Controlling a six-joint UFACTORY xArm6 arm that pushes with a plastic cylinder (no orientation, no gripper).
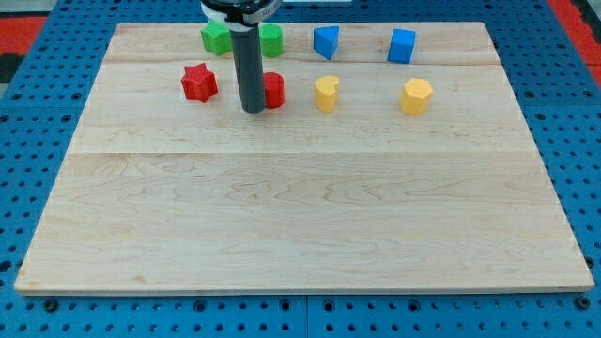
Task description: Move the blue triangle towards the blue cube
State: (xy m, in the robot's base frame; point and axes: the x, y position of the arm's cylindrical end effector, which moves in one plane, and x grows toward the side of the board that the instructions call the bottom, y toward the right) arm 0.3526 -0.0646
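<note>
The blue triangle [326,41] sits near the view's top, a little right of centre. The blue cube [402,45] sits to its right, apart from it. My tip [253,110] rests on the board left of and below the blue triangle, right beside a red cylinder-like block [273,90] that the rod partly hides. The tip is not touching either blue block.
A red star [199,83] lies left of my tip. Two green blocks [216,38] [271,39] sit at the view's top behind the rod. A yellow heart [326,93] and a yellow hexagon [416,96] lie in the row to the right. The wooden board [300,216] ends on all sides.
</note>
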